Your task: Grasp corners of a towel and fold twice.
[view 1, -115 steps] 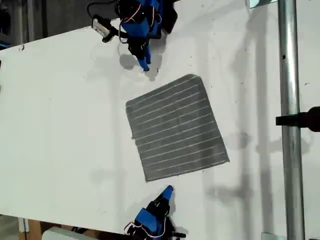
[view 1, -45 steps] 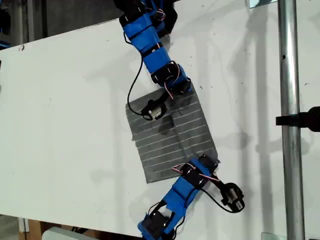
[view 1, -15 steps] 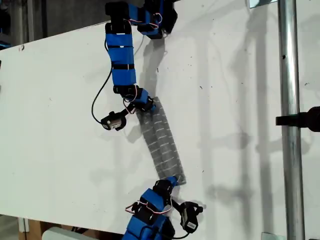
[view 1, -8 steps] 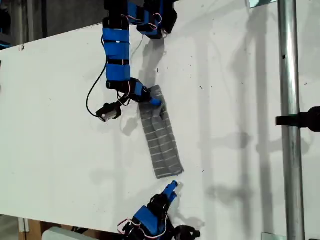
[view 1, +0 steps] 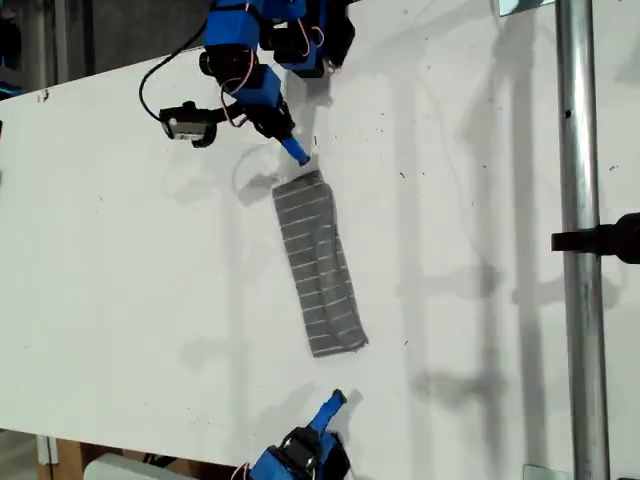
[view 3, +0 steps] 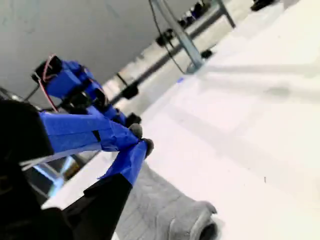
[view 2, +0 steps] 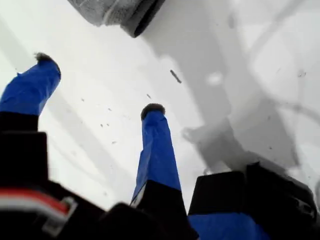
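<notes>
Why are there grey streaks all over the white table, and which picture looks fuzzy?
Exterior view: the streaks on the table are soft shadows, sharp picture. First wrist view: the towel looks blurry, and dark shadows lie beyond my first claw. Second wrist view: the background is hazy.

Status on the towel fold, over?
My first gripper open, off the towel. My second gripper shut, empty. Towel folded into narrow strip, second fold not done. Nothing in the way.

No legible text, labels, brands, numbers or signs in exterior view or either wrist view.
</notes>
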